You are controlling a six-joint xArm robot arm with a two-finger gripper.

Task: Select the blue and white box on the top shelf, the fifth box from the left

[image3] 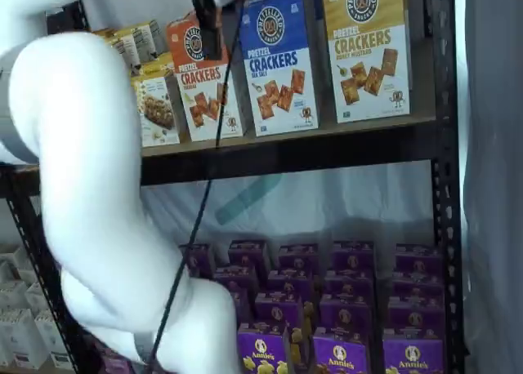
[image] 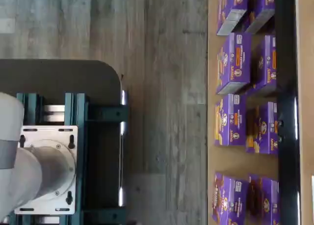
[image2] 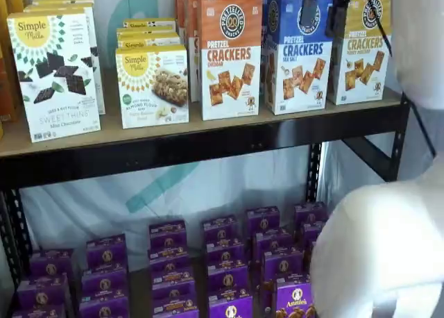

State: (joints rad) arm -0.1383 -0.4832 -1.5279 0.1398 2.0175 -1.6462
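A shelf view shows the blue and white box [image2: 298,51] upright on the top shelf [image2: 194,151], close between an orange-topped cracker box [image2: 231,54] and a yellow-topped cracker box [image2: 364,47]; in both shelf views its front face is turned outward, with the sea salt label readable. The gripper [image2: 325,9] is seen only as black fingers hanging from the top edge in front of the box's upper part, with a cable [image2: 388,47] beside them; whether the jaws stand open or closed cannot be told, since no clear gap and no held box are shown.

Several risks are judged from this. The neighbouring boxes stand just beside the target, so a finger could be wedged against the orange-topped or yellow-topped box and one of them tipped or dragged forward. More boxes are stacked behind the front row; a push from the front could drive the target back instead of seating it between the fingers. The cable could be caught on a box corner. The white arm [image3: 90,186] hides much of the shelf, so alignment is hard to confirm; the wrist view shows only the floor, the robot's base and purple boxes [image: 234,63] on a lower shelf and is of no help.
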